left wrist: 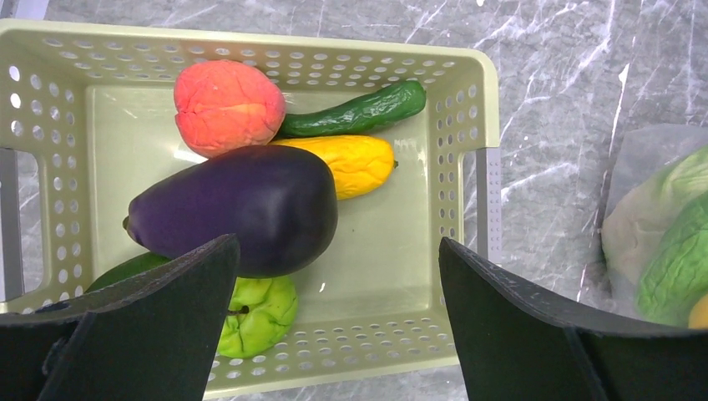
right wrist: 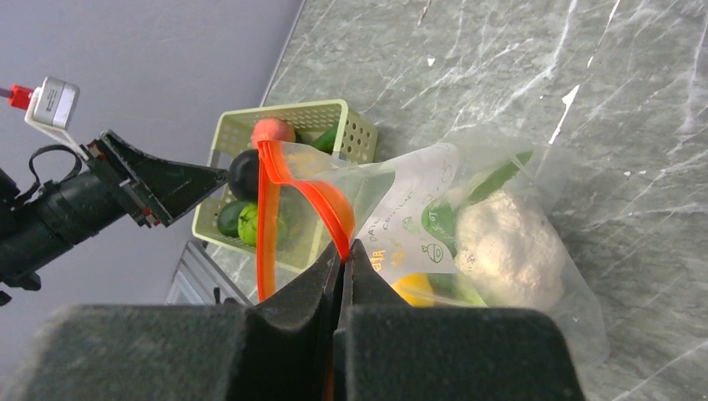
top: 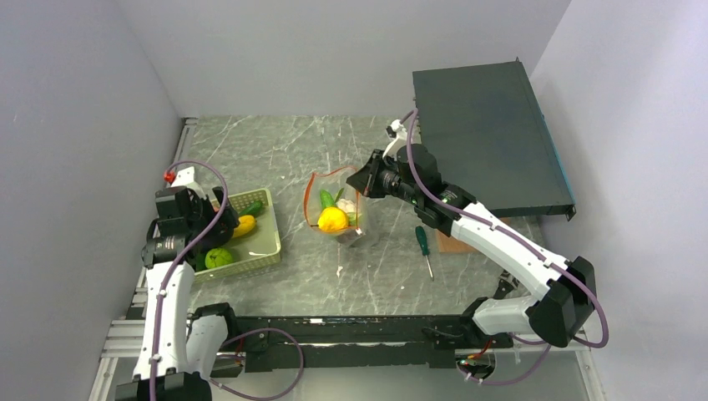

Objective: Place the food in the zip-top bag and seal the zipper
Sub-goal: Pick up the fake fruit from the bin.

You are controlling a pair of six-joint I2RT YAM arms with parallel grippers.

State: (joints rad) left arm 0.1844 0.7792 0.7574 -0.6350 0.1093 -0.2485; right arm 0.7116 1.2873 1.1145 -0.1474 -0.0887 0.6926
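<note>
Fingers of the right arm (right wrist: 305,292) pinch shut on the red-orange zipper strip (right wrist: 275,180) of the clear crinkly zip-top bag (top: 326,188), mid-frame on the grey marble tabletop (top: 275,150). Fingers of the left arm (left wrist: 159,317) gape wide over a dark purple toy eggplant (left wrist: 242,209) in the pale green slatted basket (left wrist: 480,109), at left.

Open tabletop (top: 296,251) lies between basket (top: 275,242) and zip-top bag (top: 316,189); a screwdriver (top: 424,247) lies right of the bag.
</note>
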